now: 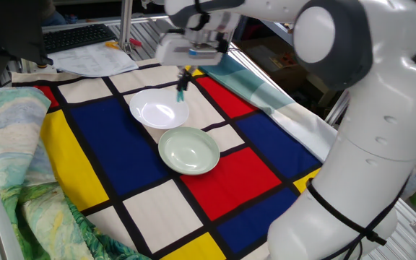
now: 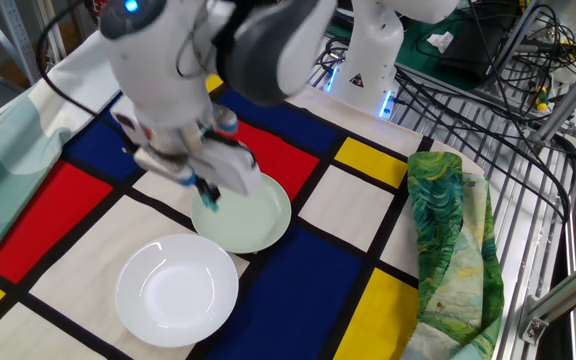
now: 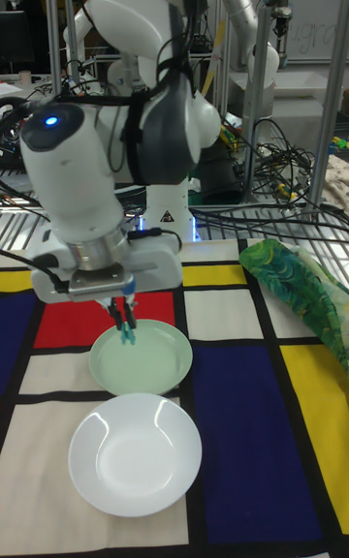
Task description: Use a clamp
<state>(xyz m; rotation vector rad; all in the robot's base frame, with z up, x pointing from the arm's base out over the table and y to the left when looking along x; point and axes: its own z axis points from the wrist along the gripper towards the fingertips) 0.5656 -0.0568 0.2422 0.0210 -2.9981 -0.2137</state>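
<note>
My gripper point(image 1: 183, 77) is shut on the clamp point(image 1: 181, 89), a small teal clip that hangs down from the fingertips above the checkered cloth. In the one fixed view it hovers by the far right rim of the white bowl point(image 1: 159, 110). The tall fixed view puts the gripper point(image 3: 123, 314) and clamp point(image 3: 127, 335) over the back left part of the pale green bowl point(image 3: 145, 359). In the other fixed view the clamp point(image 2: 211, 201) is at that bowl's left rim point(image 2: 253, 222). The two bowls sit side by side, almost touching, and both look empty.
A crumpled green patterned cloth point(image 1: 20, 166) lies along one table edge, and a folded teal cloth point(image 1: 248, 79) along another. A keyboard and papers point(image 1: 85, 43) sit beyond the far edge. Cables and metal racking point(image 2: 468, 70) surround the arm's base.
</note>
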